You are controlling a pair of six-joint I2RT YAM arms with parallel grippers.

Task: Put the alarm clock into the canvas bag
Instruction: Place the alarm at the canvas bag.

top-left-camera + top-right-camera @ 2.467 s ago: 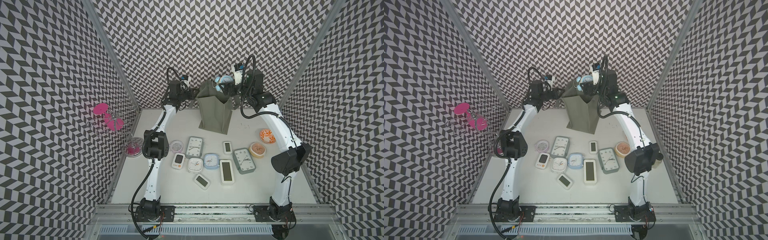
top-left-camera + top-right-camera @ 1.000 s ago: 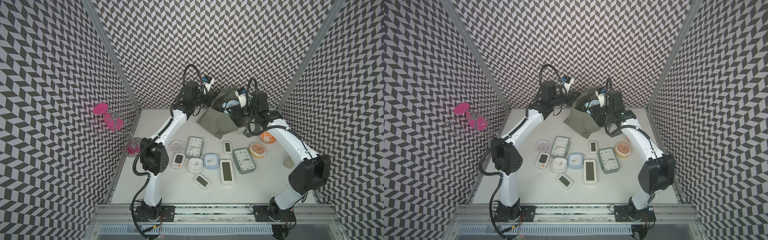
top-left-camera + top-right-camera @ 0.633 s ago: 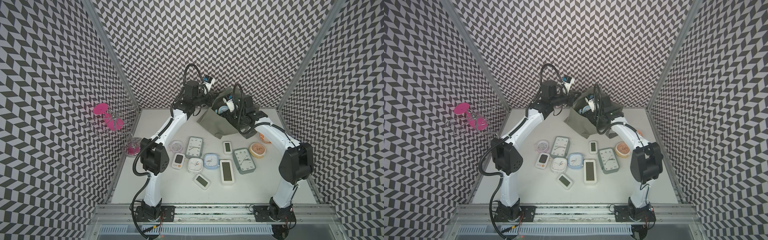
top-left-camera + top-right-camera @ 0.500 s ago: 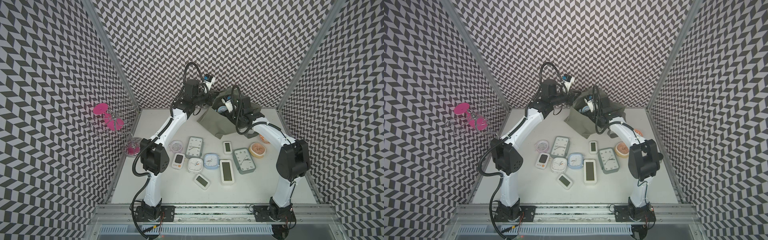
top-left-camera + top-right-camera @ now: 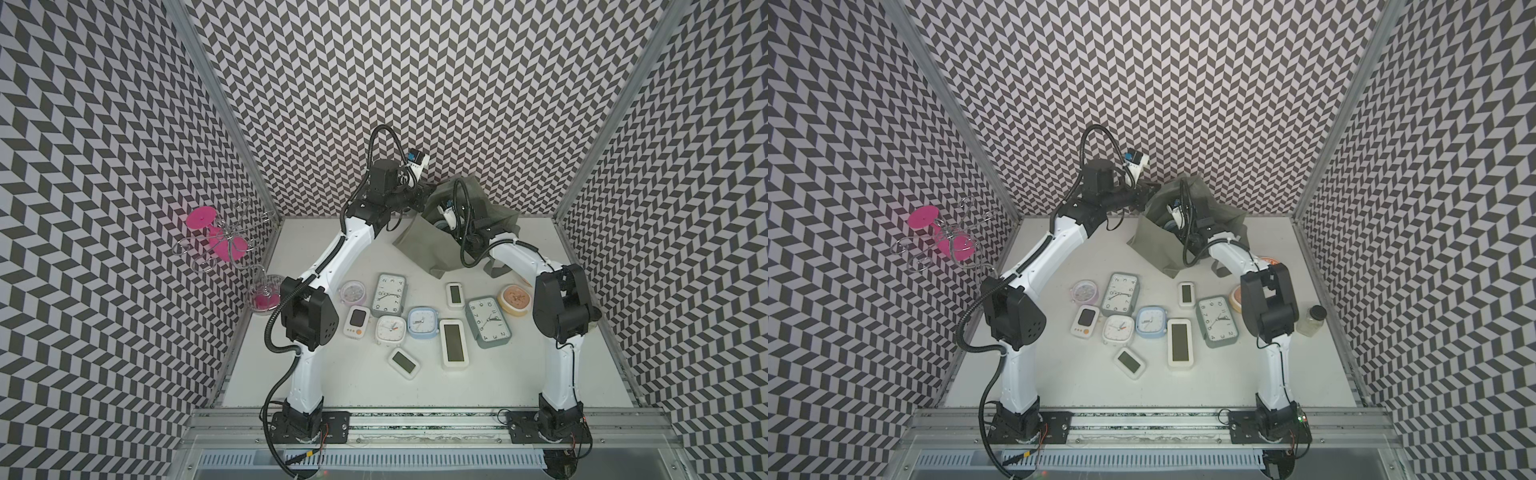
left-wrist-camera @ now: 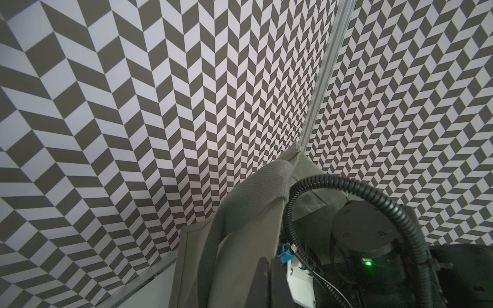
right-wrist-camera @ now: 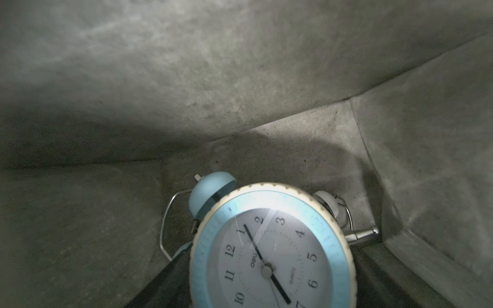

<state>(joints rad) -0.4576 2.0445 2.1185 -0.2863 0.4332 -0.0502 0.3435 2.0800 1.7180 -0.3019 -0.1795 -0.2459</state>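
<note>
While left gripper (image 5: 422,194) clamps the rim of the grey-green canvas bag (image 5: 417,245), the round blue twin-bell alarm clock (image 7: 272,253) sits inside, dead ahead of right gripper (image 7: 266,298). Whether those jaws grip it or stand clear: cannot tell.

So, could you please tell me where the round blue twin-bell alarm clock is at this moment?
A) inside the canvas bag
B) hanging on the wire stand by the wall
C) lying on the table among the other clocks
A: the right wrist view shows the alarm clock closed in by the grey-green fabric walls and floor of the canvas bag.
</note>
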